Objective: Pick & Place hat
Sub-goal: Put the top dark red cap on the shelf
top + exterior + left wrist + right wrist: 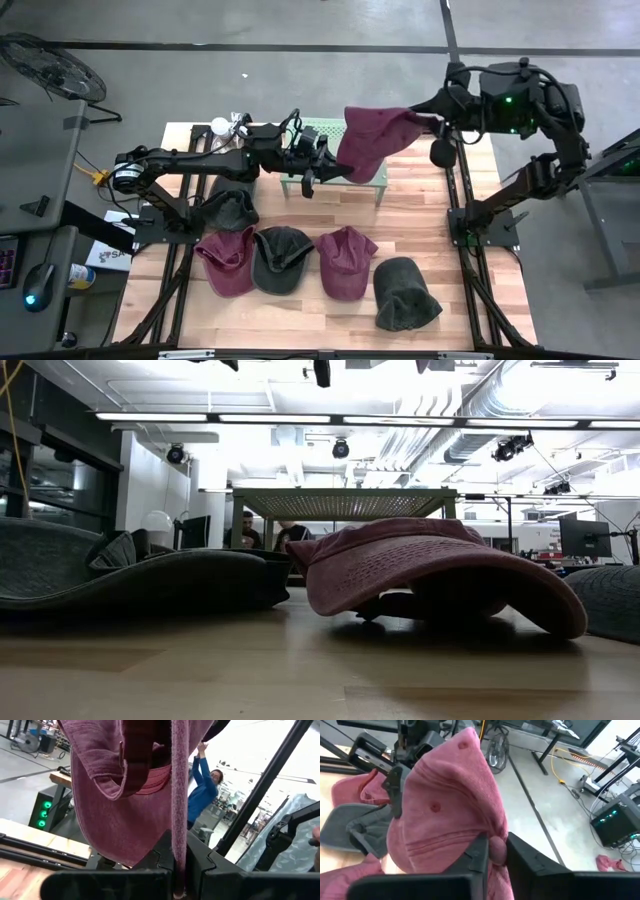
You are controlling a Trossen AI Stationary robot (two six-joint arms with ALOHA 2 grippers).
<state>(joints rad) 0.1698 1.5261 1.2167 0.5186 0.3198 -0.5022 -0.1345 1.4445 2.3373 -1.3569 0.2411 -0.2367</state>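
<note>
From overhead we see both grippers—left gripper (177, 870), right gripper (496, 851)—pinching one maroon cap (375, 140); wrist views show its soft twill folds.

A green mesh rack (335, 160) stands on the wooden table (450, 300).

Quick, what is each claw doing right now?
Left gripper: shut on the raised maroon hat.
Right gripper: shut on the same hat.
</note>
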